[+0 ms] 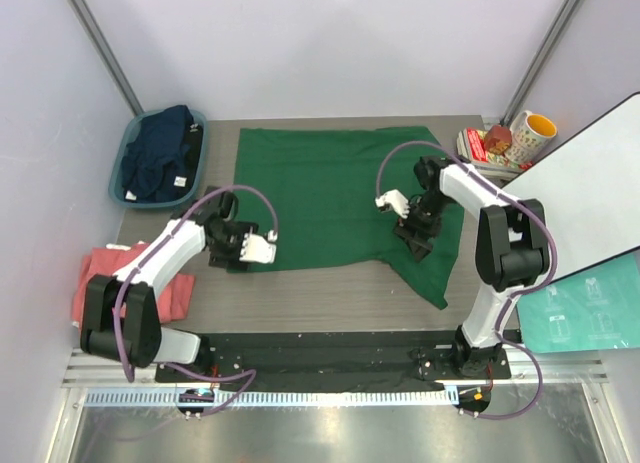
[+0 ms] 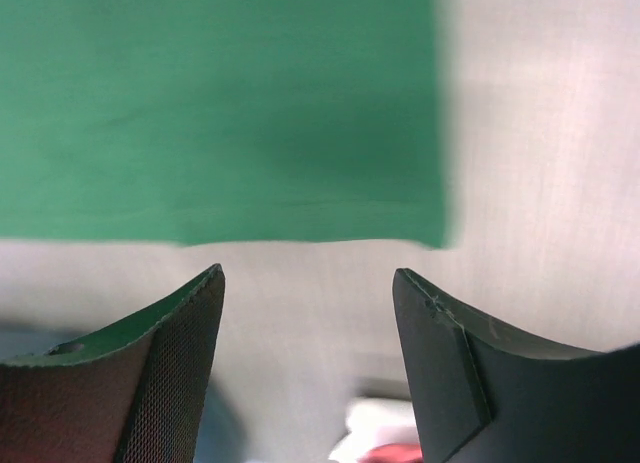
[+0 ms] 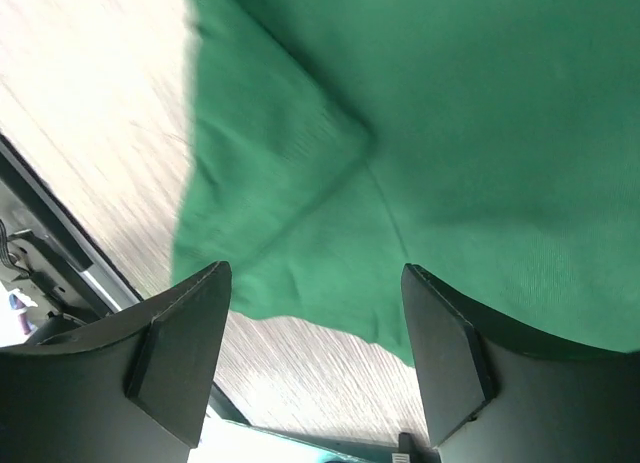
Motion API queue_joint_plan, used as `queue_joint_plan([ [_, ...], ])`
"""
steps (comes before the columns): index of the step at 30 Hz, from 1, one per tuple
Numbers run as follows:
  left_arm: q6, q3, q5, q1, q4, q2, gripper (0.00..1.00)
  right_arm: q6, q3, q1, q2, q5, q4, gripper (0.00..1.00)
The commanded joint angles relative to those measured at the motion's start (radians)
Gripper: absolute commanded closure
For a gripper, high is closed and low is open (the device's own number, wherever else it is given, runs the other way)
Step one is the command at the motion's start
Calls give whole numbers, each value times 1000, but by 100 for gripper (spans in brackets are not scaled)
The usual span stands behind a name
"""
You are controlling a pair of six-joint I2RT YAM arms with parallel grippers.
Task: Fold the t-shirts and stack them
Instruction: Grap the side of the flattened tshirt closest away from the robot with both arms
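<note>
Green shirt (image 1: pixel 320 198) unfolded: left end effector (image 2: pixel 308 281), right end effector (image 3: pixel 316 271) both spread, empty; you pinch its near corners next

Around me: grey woodgrain table (image 1: pixel 330 293) filled mid-frame, white walls (image 1: pixel 330 43) across top, metal poles (image 1: pixel 100 43) in upper corners, light even.

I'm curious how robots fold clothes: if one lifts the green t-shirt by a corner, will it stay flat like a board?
Probably not. The green t-shirt lies limp on the table with its sleeve creased over, so it would likely droop. It looks thin, so probably light. Pushed, it might bunch.
</note>
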Motion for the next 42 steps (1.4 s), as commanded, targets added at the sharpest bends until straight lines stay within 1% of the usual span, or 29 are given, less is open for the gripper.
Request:
queue_joint_plan([
  [1, 95, -84, 42, -1, -16, -110, 31, 27, -15, 81, -129, 10, -38, 25],
  [2, 99, -115, 48, -1, -13, -122, 31, 32, -40, 113, -138, 19, -32, 25],
  [5, 105, -152, 68, -1, -21, -158, 30, 57, -66, 147, -143, 20, -12, 25],
  [8, 116, -182, 62, -1, -3, -171, 30, 64, -77, 157, -129, 26, 0, 25],
  [11, 89, -195, 39, -1, 21, -164, 30, 43, -109, 146, -141, 74, 0, 26],
  [14, 56, -190, 30, -1, 27, -150, 30, 27, -202, 114, -213, 77, 16, 26],
  [16, 50, -189, 25, -1, 25, -147, 30, 35, -289, 112, -293, 83, 46, 25],
  [18, 50, -190, 21, -1, 24, -148, 30, 44, -336, 112, -371, 82, 68, 24],
  [25, 56, -162, 30, -1, 13, -121, 30, 98, -464, 111, -494, 129, 68, 23],
  [30, 56, -136, 36, -1, 10, -86, 30, 116, -552, 97, -536, 171, 89, 22],
  [34, 59, -123, 42, -1, 10, -70, 30, 123, -586, 63, -550, 184, 109, 22],
  [39, 58, -110, 54, -1, 10, -60, 30, 124, -615, 37, -562, 188, 120, 25],
  [42, 58, -109, 54, -1, 11, -58, 30, 129, -620, 29, -563, 168, 132, 31],
])
